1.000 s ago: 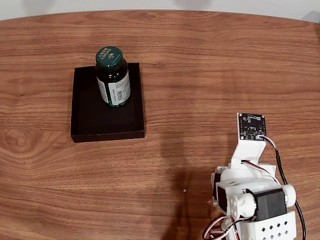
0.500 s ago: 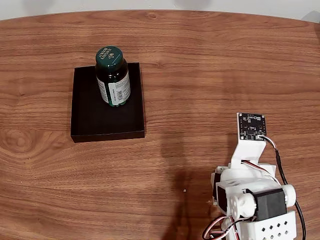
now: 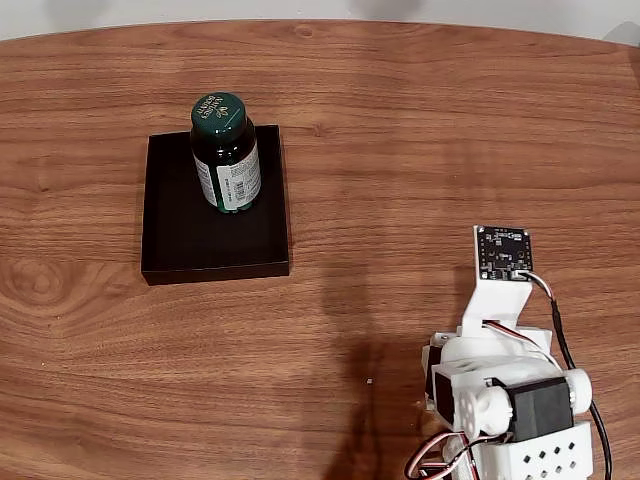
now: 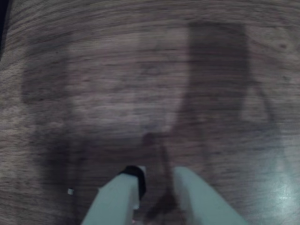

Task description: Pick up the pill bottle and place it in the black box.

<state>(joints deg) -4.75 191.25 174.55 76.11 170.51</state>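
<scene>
Pill bottle [image 3: 226, 152] stands upright inside the black box [image 3: 180, 237], well apart from your fingers.

Your fingers [image 4: 157, 185] hang narrowly parted and empty over bare table [image 3: 420, 130] by the arm's base. Expect a light, rigid, smooth bottle; I'd grip the labelled body below the cap, since it may tip.

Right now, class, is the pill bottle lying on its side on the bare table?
No; in the fixed view the pill bottle stands upright inside the black box.
</scene>
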